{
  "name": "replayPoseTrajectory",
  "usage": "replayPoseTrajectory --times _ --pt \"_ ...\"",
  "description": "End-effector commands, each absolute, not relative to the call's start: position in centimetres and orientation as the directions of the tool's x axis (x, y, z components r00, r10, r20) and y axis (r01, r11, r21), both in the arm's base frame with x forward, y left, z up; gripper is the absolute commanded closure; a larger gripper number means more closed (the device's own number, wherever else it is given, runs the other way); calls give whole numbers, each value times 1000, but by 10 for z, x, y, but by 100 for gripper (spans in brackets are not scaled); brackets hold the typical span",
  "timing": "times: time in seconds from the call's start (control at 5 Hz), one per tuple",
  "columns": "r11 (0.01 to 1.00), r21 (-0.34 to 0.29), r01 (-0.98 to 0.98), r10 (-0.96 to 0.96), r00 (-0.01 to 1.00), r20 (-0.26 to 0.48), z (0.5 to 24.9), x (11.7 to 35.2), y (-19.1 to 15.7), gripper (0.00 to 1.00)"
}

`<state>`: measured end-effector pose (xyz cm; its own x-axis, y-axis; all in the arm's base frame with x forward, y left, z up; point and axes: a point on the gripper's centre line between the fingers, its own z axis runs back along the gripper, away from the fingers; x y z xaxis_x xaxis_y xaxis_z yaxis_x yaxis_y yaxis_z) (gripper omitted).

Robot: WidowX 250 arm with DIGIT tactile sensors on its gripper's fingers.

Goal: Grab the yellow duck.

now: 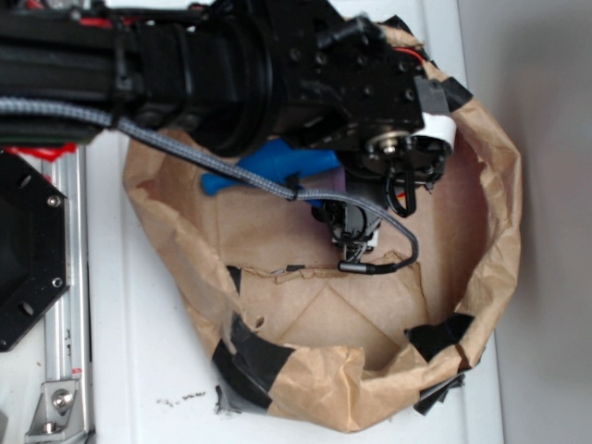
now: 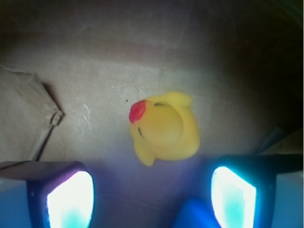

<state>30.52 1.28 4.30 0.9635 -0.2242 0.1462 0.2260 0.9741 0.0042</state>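
In the wrist view the yellow duck lies on the brown paper floor of the bag, its red beak turned to the left, a little beyond the gripper and not touching it. The two fingers stand wide apart with nothing between them, so the gripper is released. In the exterior view the black arm reaches over the paper bag and hides the duck, while the blue toy shows partly under the arm.
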Motion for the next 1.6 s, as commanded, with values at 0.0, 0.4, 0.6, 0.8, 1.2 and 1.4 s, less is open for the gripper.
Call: replayPoseTrajectory --times 0.0,0.4,0.6,0.8,1.2,1.4 --pt "972 36 232 -235 957 171 46 332 11 0" --pt "977 91 191 -202 971 127 40 338 30 100" --pt "973 95 208 -220 966 135 43 335 28 100" --pt "972 95 214 -226 964 140 44 334 28 100" --pt "975 118 189 -210 957 200 69 328 29 100" --pt "983 81 165 -183 930 319 117 319 22 100"
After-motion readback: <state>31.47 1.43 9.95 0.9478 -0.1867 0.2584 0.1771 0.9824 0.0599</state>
